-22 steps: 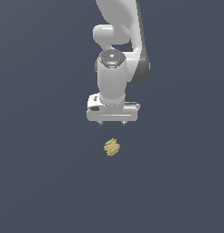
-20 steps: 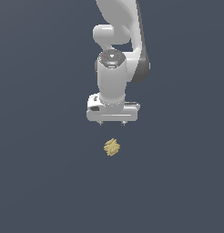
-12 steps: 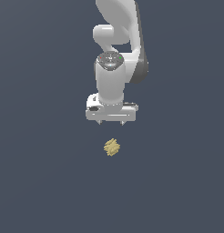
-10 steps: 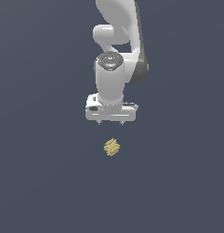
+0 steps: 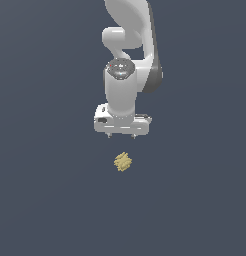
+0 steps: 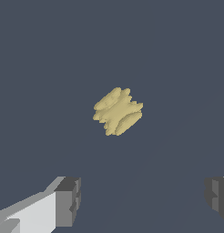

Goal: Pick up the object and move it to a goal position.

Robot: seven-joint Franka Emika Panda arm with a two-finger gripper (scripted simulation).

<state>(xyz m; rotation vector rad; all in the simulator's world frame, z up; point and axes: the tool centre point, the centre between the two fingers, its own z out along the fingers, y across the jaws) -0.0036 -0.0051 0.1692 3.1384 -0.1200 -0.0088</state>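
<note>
The gripper (image 5: 121,135) hangs wide apart above the tan ridged clump (image 5: 123,162) on the plain dark worktop (image 5: 45,200), whose ridges both views resolve.

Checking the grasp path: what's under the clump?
Only the plain dark floor shows around the clump; the patch directly beneath it is covered. Open jaws hang apart from it.

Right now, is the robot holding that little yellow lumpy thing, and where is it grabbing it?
No, nothing is held. The pincer is open, its fingers spread wide, and the yellow clump lies apart from them on the dark floor, untouched.
</note>
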